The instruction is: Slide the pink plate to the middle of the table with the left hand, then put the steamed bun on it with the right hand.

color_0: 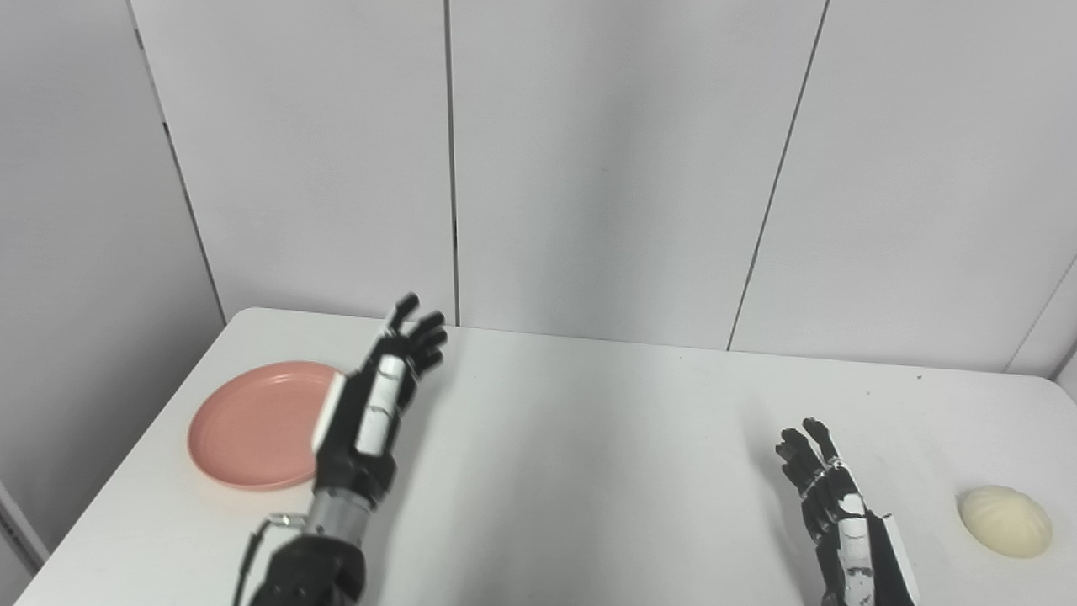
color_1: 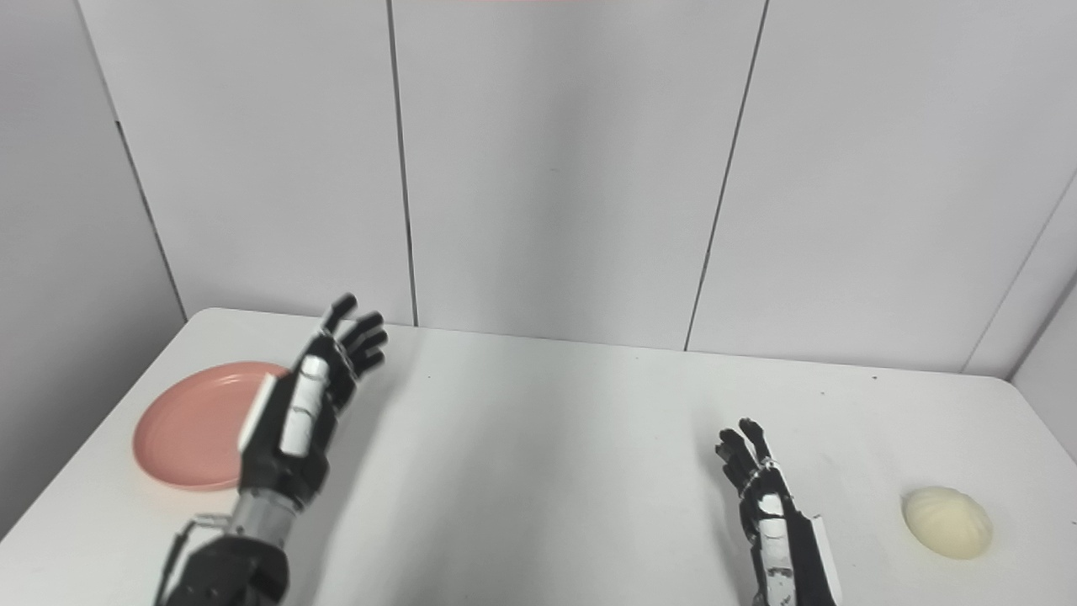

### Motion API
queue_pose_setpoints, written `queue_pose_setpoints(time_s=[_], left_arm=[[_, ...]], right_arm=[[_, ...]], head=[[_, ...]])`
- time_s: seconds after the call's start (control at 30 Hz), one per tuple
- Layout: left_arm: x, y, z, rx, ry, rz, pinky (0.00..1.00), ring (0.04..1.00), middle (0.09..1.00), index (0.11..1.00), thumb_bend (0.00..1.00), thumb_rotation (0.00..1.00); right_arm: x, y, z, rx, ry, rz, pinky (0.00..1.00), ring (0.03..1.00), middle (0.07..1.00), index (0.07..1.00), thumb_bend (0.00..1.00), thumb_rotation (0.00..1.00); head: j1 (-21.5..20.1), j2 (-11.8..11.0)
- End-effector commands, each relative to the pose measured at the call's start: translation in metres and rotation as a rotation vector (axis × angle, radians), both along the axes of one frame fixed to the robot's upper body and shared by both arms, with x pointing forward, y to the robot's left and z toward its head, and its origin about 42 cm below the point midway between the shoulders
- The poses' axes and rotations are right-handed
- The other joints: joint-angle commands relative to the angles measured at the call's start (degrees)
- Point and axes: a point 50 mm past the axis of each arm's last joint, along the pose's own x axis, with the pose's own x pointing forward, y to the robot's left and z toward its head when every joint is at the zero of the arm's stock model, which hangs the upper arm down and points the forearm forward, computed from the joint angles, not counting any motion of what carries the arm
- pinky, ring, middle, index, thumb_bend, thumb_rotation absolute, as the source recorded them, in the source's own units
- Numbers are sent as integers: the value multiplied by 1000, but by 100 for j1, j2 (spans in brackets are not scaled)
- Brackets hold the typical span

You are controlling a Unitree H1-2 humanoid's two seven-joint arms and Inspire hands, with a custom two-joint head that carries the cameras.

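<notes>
Left eye view shows a white table [color_0: 555, 471] against pale wall panels, with two black robot arms entering from the bottom edge. The left hand [color_0: 374, 404] is raised above the table's left side, fingers spread and empty, holding nothing. The pink plate [color_0: 252, 429] lies flat near the table's left edge, just beside that hand on its outer side; the hand overlaps the plate's right rim in the picture, but whether it touches the rim cannot be told. The right hand [color_0: 829, 497] sits low at the right, fingers loosely apart and empty. The bun [color_0: 1005, 520], pale and domed, rests on the table near the right edge, a little apart from the right hand on its outer side.

The plate has not yet reached the middle, so the slide looks like the step in hand. The main risk is likely the approach: the left hand stands on the plate's inner side, so a push from there would drive the plate toward the left edge, which is close, and possibly off it. Pressing down on the rim could tip the shallow plate. A smooth tabletop may also let the plate slip out from under the fingers.
</notes>
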Motion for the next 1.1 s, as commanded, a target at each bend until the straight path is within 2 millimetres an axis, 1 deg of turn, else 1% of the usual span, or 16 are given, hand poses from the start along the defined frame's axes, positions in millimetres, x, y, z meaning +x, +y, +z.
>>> queue_pose_setpoints(time_s=[0.0, 0.1, 0.17, 0.27, 0.33, 0.43, 0.47, 0.53, 0.57, 0.67, 0.7, 0.8, 0.83, 0.9, 0.97, 1.07], left_arm=[[13, 10, 26, 53, -86, 16, 872, 863, 861, 904, 785, 896], [26, 28, 35, 75, -104, 34, 861, 853, 853, 896, 796, 874], [30, 38, 40, 92, -108, 48, 871, 852, 847, 895, 806, 864], [38, 54, 47, 127, -112, 73, 892, 875, 880, 902, 821, 856], [44, 66, 50, 136, -105, 90, 899, 883, 891, 902, 808, 860], [55, 91, 54, 149, -94, 118, 876, 883, 890, 882, 791, 869], [60, 101, 54, 156, -93, 125, 864, 874, 883, 874, 807, 876], [67, 118, 55, 161, -88, 140, 866, 870, 879, 861, 804, 891], [70, 124, 55, 159, -87, 143, 869, 868, 877, 852, 805, 886], [81, 151, 52, 148, -74, 173, 857, 860, 861, 837, 816, 881], [83, 157, 51, 147, -72, 180, 845, 849, 849, 834, 825, 882], [92, 186, 45, 120, -57, 204, 813, 826, 829, 842, 845, 873], [94, 192, 43, 111, -56, 207, 808, 825, 829, 843, 882, 861], [96, 207, 39, 99, -50, 222, 812, 827, 829, 849, 901, 852], [97, 221, 34, 97, -36, 238, 838, 858, 859, 871, 901, 856], [98, 235, 28, 95, -23, 250, 839, 875, 873, 886, 894, 873]], right_arm=[[-19, 1, -33, 12, 89, -13, 953, 903, 898, 935, 718, 1000], [-19, 1, -33, 10, 91, -17, 953, 902, 898, 937, 720, 1000], [-18, 1, -33, 11, 92, -17, 954, 902, 900, 941, 719, 1000], [-18, 2, -33, 14, 95, -12, 965, 909, 906, 947, 713, 1000], [-19, 2, -33, 7, 92, -13, 960, 907, 903, 944, 710, 1000], [-19, 2, -33, 4, 91, -13, 948, 898, 896, 937, 710, 1000], [-19, 3, -33, 5, 91, -13, 954, 901, 899, 937, 707, 1000], [-18, 3, -33, 5, 92, -14, 955, 902, 900, 937, 703, 1000], [-18, 3, -34, 4, 92, -14, 953, 902, 900, 940, 704, 1000], [-17, 2, -34, 8, 97, -12, 953, 904, 899, 941, 705, 1000], [-17, 2, -34, 11, 99, -11, 956, 907, 901, 942, 702, 1000], [-17, 3, -34, 7, 100, -11, 959, 911, 906, 945, 707, 1000], [-17, 3, -34, 6, 101, -12, 959, 912, 907, 946, 711, 1000], [-17, 3, -33, 10, 102, -10, 956, 910, 907, 944, 715, 1000], [-16, 2, -34, 11, 101, -8, 960, 912, 907, 944, 719, 1000], [-16, 2, -33, 10, 102, -9, 960, 912, 906, 944, 716, 1000]], head=[[-6, 7], [-12, 17], [-10, 21], [-15, 28], [-21, 40], [-32, 56], [-32, 56], [-37, 65], [-37, 65], [-42, 68], [-40, 66], [-40, 72], [-40, 72], [-33, 76], [-29, 76], [-25, 78]])
